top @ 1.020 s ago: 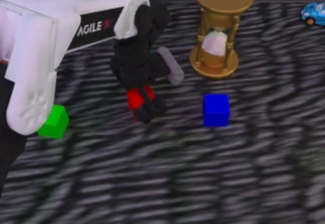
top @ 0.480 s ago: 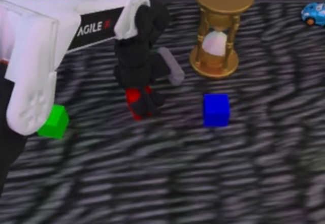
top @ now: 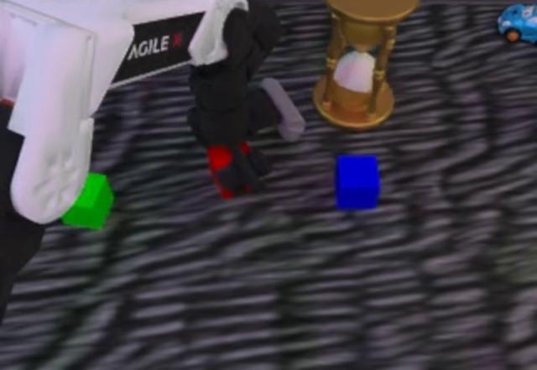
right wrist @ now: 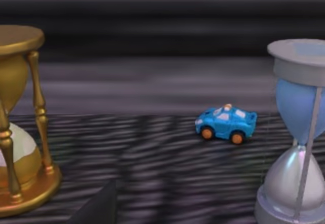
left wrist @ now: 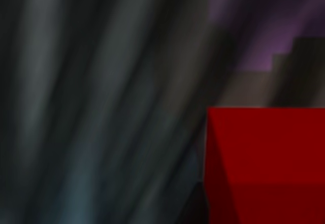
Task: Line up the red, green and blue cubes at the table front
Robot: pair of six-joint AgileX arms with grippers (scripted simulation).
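Red cube (top: 222, 159) sits between the closed fingers of the left gripper (top: 233, 173), left of the table's (top: 277, 303) middle, and it looks slightly higher toward the rear edge than one second ago. Green cube (top: 89, 201) near the left edge and blue cube (top: 357, 182) beside the golden hourglass (top: 366, 47) have not moved. Right gripper is out of the top view.

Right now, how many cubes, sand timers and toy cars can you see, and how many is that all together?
Cubes: 3, the red cube in the left gripper, the green cube and the blue cube.
Sand timers: 2, the gold hourglass and the silver and blue hourglass.
Toy cars: 1, the blue toy car.
Total: 6.
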